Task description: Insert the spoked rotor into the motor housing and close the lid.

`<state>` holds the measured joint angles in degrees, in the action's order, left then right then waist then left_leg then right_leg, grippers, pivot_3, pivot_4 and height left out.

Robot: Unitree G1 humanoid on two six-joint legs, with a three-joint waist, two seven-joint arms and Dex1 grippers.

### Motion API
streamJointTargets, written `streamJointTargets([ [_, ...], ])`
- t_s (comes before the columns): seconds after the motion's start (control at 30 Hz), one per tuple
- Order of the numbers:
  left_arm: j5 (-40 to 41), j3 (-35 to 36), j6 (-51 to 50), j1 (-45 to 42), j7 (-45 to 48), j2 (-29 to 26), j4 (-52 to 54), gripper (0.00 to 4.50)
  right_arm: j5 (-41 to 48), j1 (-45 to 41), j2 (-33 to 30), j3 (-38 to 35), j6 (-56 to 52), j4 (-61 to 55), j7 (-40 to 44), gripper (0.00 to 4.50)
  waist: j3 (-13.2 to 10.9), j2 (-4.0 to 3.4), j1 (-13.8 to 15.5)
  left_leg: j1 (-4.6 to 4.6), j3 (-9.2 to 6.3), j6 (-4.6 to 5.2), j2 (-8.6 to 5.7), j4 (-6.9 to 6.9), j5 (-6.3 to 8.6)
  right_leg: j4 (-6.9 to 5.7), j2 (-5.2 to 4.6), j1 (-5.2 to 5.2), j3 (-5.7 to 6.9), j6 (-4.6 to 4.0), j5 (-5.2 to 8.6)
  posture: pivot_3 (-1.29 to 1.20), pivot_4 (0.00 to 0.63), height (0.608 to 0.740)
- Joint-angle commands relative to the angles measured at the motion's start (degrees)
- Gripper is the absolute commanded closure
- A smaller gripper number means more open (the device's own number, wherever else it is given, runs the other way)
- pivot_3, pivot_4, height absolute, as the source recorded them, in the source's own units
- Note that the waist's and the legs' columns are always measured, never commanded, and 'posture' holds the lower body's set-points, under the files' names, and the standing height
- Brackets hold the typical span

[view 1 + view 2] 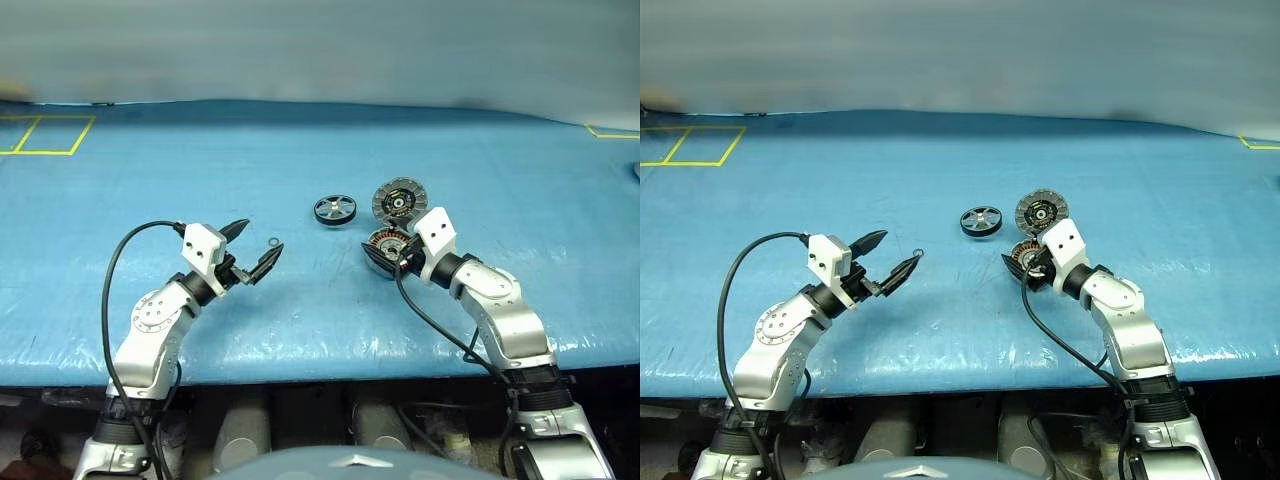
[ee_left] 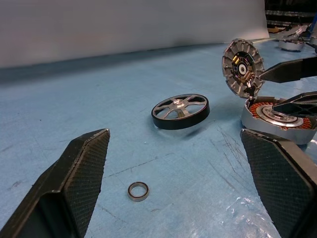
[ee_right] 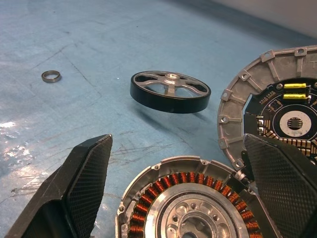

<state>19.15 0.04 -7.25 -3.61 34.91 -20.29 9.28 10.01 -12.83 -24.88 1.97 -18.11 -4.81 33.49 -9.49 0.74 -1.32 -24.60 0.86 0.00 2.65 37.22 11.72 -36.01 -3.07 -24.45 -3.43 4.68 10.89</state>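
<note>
The spoked rotor [image 1: 335, 209], a black wheel with silvery spokes, lies flat on the blue table just left of the motor housing [image 1: 388, 241]. Copper windings show inside the housing [image 3: 188, 208]. Its lid [image 1: 399, 199] stands tilted open behind it, with the dark inner face [image 3: 277, 114] towards me. My right gripper [image 1: 388, 253] hovers low over the housing's near side, open, with a finger on either side of it and nothing held. My left gripper [image 1: 262, 236] is open and empty further left, pointing across at the rotor [image 2: 180, 112].
A tiny thin washer ring [image 1: 274, 241] lies on the table right by my left gripper's tips. Yellow tape marks [image 1: 45, 135] sit at the far left, and another [image 1: 610, 131] at the far right. The table's front edge [image 1: 320, 370] runs close below both arms.
</note>
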Motion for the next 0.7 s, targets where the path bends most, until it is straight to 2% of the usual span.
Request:
streamJointTargets([
  [0.03,0.6,0.9,1.1,0.7,-0.6,0.6,3.4,0.0,-0.8,-1.4,0.6,0.2,0.4,-0.7,-1.0,0.05,0.0,0.0,0.0,0.0,0.0,0.0,0.0,0.0,0.0,0.0,0.0,0.0,0.0,0.0,0.0,0.0,0.15,0.74],
  [0.4,-1.2,0.6,1.8,-0.2,-2.4,1.3,3.1,0.0,-1.5,-2.0,1.5,0.5,4.7,0.4,-0.5,0.05,0.0,0.0,0.0,0.0,0.01,0.0,0.0,0.03,0.0,-0.01,0.0,0.01,-0.01,0.01,-0.01,0.0,0.15,0.74],
  [0.7,-2.0,0.0,2.7,-1.4,-2.5,1.6,1.7,0.0,-0.9,-2.1,0.9,-0.4,3.1,0.0,0.1,0.05,0.0,0.0,0.0,0.0,0.02,0.0,0.0,0.03,0.0,-0.01,0.0,0.01,-0.02,0.02,-0.02,0.0,0.15,0.74],
])
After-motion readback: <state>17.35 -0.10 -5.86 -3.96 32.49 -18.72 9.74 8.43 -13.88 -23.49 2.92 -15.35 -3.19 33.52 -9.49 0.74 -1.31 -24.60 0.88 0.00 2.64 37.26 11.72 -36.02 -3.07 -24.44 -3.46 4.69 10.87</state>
